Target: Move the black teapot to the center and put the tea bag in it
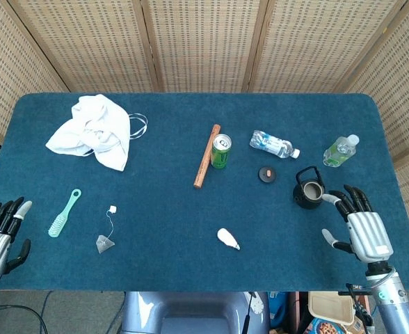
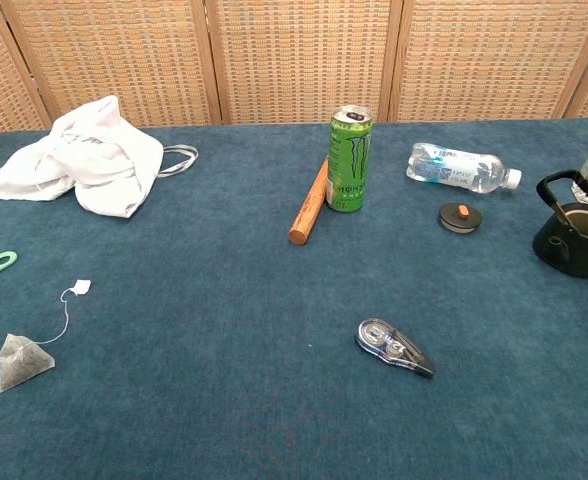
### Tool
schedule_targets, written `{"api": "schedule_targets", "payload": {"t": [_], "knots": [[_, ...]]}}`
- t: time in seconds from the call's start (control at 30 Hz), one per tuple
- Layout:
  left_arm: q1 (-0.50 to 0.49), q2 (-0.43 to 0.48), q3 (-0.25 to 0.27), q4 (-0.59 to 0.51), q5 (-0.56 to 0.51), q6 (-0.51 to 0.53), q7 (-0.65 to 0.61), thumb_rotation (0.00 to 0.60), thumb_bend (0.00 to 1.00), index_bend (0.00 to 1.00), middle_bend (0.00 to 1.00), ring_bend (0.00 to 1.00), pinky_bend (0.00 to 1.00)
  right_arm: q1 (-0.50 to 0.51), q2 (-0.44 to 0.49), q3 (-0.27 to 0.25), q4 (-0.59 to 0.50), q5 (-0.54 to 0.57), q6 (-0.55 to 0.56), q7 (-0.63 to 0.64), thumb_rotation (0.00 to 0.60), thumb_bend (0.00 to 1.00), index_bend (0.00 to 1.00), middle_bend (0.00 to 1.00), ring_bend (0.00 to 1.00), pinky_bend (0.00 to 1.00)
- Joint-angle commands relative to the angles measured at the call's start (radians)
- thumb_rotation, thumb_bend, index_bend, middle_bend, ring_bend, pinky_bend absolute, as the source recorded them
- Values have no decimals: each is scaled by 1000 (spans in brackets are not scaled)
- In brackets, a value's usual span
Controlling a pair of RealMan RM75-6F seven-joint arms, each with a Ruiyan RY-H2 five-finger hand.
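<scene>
Beside the lidless black teapot, the right hand is held spread, empty, seemingly for grasping.

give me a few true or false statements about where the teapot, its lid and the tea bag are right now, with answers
1. The black teapot has its lid on. False: the lid lies on the table beside it.
2. The tea bag lies on the table, far left of the teapot. True.
3. The right robot hand grips the teapot handle. False: it is open, close beside the pot.
4. The green can stands upright. True.
</scene>
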Motion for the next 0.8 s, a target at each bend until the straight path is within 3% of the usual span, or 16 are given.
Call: {"api": "schedule_targets", "payload": {"t": [0.03,0.4,0.57,0.8], "knots": [[-7,3,4,-8,14,-7,14,600,535,0,0,0,0,51,12,27,14,1,-54,26,600,476,283,283,103,192],[-19,18,2,-36,20,-18,47,600,536,0,0,0,0,182,42,65,59,29,-218,57,600,677,284,279,270,521],[-25,22,0,-46,20,-25,60,600,536,0,0,0,0,245,39,73,105,44,-305,59,600,764,284,279,458,670],[-31,25,-1,-56,16,-34,72,600,536,0,0,0,0,323,28,85,169,62,-400,61,600,819,284,315,552,726]]}}
